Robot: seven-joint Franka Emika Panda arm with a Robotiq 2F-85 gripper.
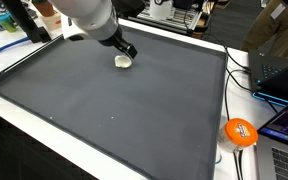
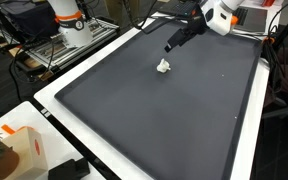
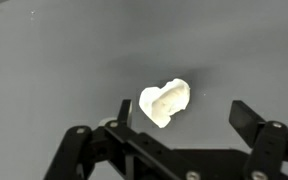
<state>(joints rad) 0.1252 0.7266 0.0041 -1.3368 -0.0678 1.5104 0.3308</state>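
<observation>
Jaws apart: claw [image 3: 182, 112] over white lump [image 3: 166, 102].
You see the lump between the fingers [image 3: 125, 112], nearer one of them, long axis slanted, well in from the worktop's [image 1: 134, 110] far edge.

Lighting even, diffuse, bright: white lump [image 3: 165, 102] overexposed in wrist view; grey mat [image 3: 54, 60] around lump softly lit, slightly blurred.

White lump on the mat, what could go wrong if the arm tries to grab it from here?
The white lump sits off-centre between the open jaws in the wrist view, so closing could push it aside. It is small and low on the dark mat, so the jaws might scrape the mat or miss it.
</observation>
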